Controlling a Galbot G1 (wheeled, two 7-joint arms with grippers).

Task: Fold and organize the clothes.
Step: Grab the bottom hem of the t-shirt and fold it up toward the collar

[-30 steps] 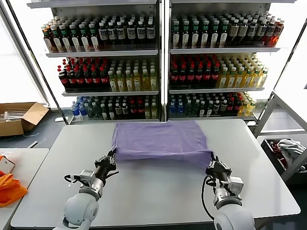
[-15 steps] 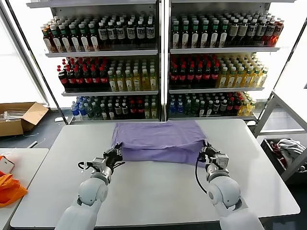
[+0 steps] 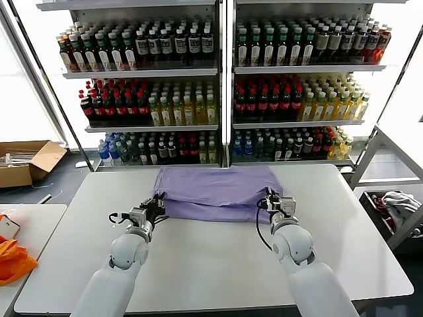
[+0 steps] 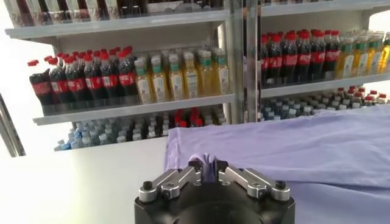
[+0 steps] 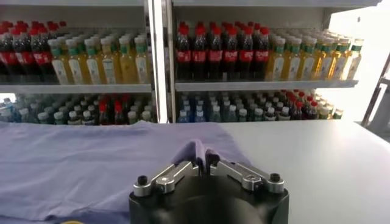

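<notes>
A lavender T-shirt [image 3: 218, 188] lies folded on the far middle of the white table [image 3: 218, 264], plain side up. My left gripper [image 3: 158, 203] is letting go of a pinch of the shirt's near left corner; the cloth shows between its jaws in the left wrist view [image 4: 207, 165]. My right gripper [image 3: 269, 198] is letting go of the near right corner, with a fold of cloth between its jaws in the right wrist view [image 5: 202, 155]. Both are releasing the near edge folded over the shirt [image 4: 304, 146] [image 5: 79, 164], which spreads beyond them toward the shelves.
Shelves of drink bottles [image 3: 218, 92] stand behind the table. A cardboard box [image 3: 26, 162] lies on the floor at far left. An orange bag [image 3: 13, 261] sits on a side table at left. A cart with cloth [image 3: 400, 205] stands at right.
Both grippers have carried the shirt's near edge away from me, toward the shelves, folding it over. The visible shirt area is shorter front to back.
</notes>
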